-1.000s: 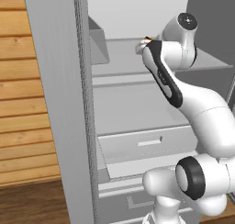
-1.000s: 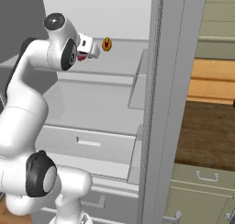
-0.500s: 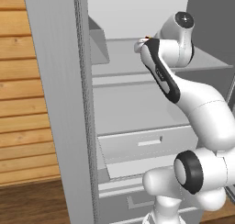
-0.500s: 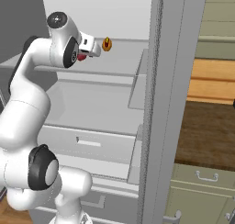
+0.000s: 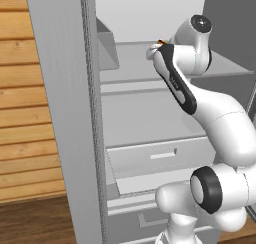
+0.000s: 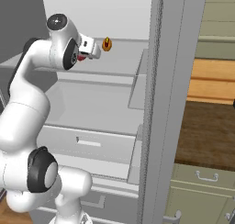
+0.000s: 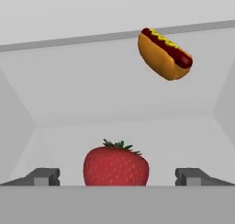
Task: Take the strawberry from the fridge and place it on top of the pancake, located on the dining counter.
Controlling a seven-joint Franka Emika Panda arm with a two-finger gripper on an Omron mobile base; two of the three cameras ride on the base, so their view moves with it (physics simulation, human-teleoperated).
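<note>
Strawberry sits between the wide-open jaws, hot dog beyond; no readable writing.

- The fridge looked like smooth, matt light-grey plastic or painted metal, inside and out.
- The strawberry had a glossy red skin dotted with pale seeds and a rough green leafy top.
- The hot dog had a smooth, soft-looking orange bun and a shiny dark-red sausage.
- The wall beside the fridge was of warm planked wood with visible grain.
- The robot arm was glossy white plastic with dark joints.
</note>
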